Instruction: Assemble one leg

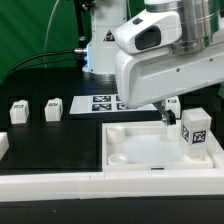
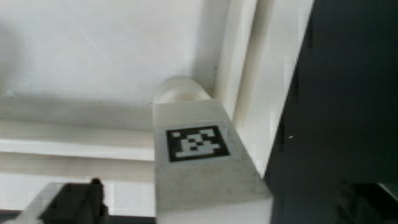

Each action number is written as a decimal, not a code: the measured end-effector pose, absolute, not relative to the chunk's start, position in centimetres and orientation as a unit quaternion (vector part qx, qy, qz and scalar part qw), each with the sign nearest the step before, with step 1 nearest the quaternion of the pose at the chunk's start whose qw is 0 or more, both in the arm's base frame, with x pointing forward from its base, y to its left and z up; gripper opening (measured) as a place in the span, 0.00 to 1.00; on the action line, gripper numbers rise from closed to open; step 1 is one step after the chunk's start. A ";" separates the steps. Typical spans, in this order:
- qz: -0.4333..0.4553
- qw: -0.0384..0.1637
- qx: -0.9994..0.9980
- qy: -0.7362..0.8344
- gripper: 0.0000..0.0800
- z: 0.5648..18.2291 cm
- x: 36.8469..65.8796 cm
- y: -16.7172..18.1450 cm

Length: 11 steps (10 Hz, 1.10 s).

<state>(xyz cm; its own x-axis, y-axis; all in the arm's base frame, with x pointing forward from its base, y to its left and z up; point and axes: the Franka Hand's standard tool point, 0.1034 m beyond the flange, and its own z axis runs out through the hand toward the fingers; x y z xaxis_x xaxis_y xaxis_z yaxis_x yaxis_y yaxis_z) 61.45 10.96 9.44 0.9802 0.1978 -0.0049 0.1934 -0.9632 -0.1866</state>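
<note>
Alignment between jaws and block was what your coming move turned on. In the wrist view the leg stood dead centre between the two dark fingertips, which showed only at the lower left and lower right corners of the frame, well apart from the block's sides. Your gripper was spread wide, though not fully, and grasped nothing.

You could read the leg's long axis running from the lower middle of that frame up toward its centre, narrowing to a rounded end, with the marker tag on the face turned to the camera. So the block lay straight ahead of the open jaws, its length along the line of approach, not across it.

In the exterior view the same leg stood upright at the right edge of the frame, inside the large white tray, near the tray's right wall. The gripper hung just beside it, toward the frame's middle; the fingers themselves were largely hidden by the white arm housing.

Two more blocks sat far off at the left of the frame on the black table, and the marker board lay behind the tray.

My judgement: you needed only a short advance along the block's axis before closing.
</note>
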 end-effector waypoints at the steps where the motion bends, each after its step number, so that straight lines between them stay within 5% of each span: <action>1: 0.012 0.093 -0.991 -0.099 0.81 9.4 61.5 11.0; 7: 0.007 0.094 -0.991 -0.099 0.79 9.0 62.4 10.8; 8: 0.007 0.094 -0.990 -0.100 0.58 8.8 62.2 10.7; 9: 0.007 0.094 -0.990 -0.105 0.58 8.8 62.2 10.6; 10: 0.001 0.093 -0.988 -0.120 0.37 8.8 62.3 10.5; 11: -0.001 0.093 -0.987 -0.127 0.37 8.8 62.4 10.4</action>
<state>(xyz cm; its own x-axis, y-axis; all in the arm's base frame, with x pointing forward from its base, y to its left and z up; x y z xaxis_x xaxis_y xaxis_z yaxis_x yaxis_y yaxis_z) 62.41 10.43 8.79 0.9676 0.2513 0.0261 0.2517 -0.9502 -0.1837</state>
